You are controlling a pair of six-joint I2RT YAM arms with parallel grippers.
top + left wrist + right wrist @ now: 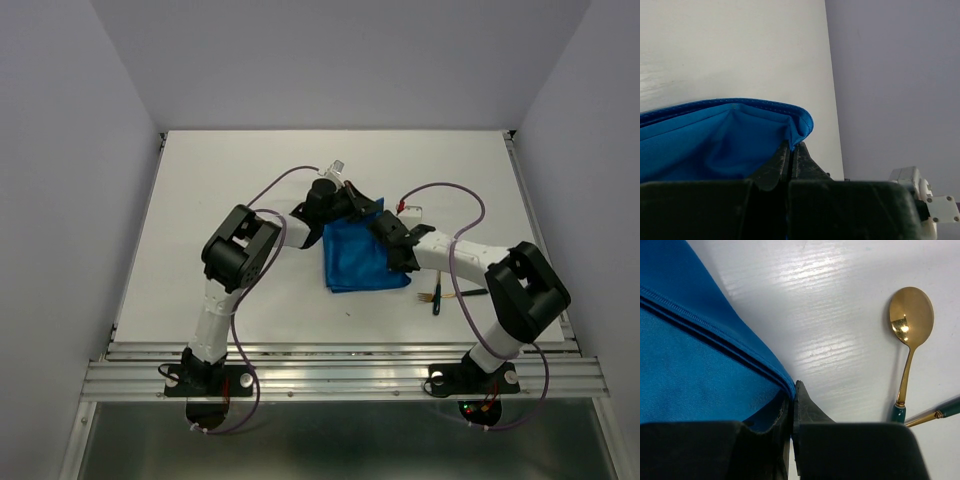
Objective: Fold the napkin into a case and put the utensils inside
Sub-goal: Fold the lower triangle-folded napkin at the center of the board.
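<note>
Napkin (360, 262): right edge pinched by left gripper (791, 150), right gripper (792, 390); utensils (437, 297) toward table's (250, 180) right edge, nearer latter.

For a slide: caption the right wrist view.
Right gripper shut on the blue napkin, gold spoon lying nearby.

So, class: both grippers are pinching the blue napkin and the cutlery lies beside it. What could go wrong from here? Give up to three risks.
1. The left gripper holds the napkin only by a thin bit of hem near a corner, so the cloth could slip out mid-fold.
2. The right gripper works close to the spoon, so swinging cloth might knock it away.
3. Uneven pulls from the two arms may skew the stacked layers.
</note>
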